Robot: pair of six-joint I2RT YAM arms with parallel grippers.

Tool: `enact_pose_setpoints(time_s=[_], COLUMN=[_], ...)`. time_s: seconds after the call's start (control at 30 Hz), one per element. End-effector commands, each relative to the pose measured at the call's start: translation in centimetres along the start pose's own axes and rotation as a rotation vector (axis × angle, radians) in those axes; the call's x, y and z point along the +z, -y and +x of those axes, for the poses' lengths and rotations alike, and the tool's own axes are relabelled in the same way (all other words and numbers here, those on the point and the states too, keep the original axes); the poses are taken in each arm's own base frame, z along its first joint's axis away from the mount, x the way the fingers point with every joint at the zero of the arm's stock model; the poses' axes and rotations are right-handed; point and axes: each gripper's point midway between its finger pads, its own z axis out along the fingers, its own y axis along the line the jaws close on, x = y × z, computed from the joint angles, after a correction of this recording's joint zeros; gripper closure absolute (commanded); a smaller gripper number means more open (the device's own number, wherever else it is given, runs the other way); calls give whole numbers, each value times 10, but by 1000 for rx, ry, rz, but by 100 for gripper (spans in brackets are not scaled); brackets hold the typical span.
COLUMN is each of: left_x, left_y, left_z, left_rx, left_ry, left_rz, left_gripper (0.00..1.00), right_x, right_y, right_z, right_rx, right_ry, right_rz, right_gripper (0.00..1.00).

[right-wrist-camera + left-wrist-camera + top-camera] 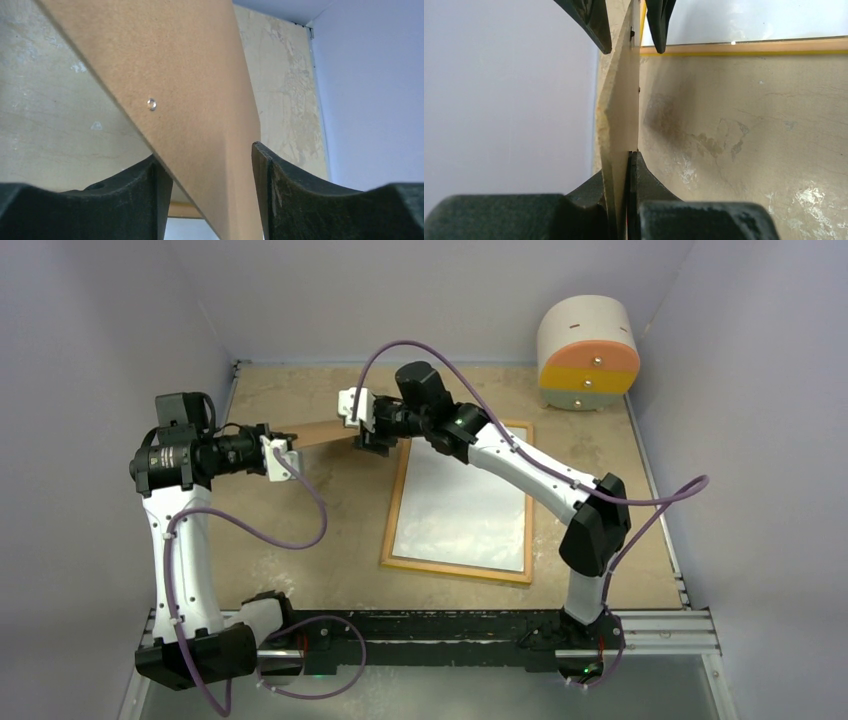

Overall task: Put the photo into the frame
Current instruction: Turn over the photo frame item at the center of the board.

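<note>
The frame (455,571) lies flat on the table right of centre, wood-coloured border up, its inside pale white. No blue-sky print shows, so I cannot tell whether the photo is in it. A plain brown backing board (320,433) hangs in the air left of the frame's far end, between both grippers. My left gripper (288,445) is shut on its left end; the left wrist view shows the board (621,110) edge-on, clamped at my left gripper (626,165). My right gripper (362,437) is open, straddling the other end of the board (190,75) with a gap (210,160).
A round container (588,352) with cream, orange and yellow bands stands at the back right corner. Lilac walls close in the table at left, back and right. The frame's border also shows in the left wrist view (749,47).
</note>
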Motion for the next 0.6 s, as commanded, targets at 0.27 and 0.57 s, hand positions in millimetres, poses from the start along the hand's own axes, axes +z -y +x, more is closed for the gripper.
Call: enact_pose_setpoints(time_s=[0.27, 0.57], left_x=[-8, -25], left_y=[-27, -92], left_z=[-25, -31], left_rx=[166, 42], left_ry=[61, 64], left_rz=[-72, -377], left_gripper=[100, 18], right_x=[-3, -9], right_y=[36, 54], right_z=[-36, -52], right_rx=[-83, 34], right_ry=[140, 227], right_rz=[192, 305], right_gripper=[89, 100])
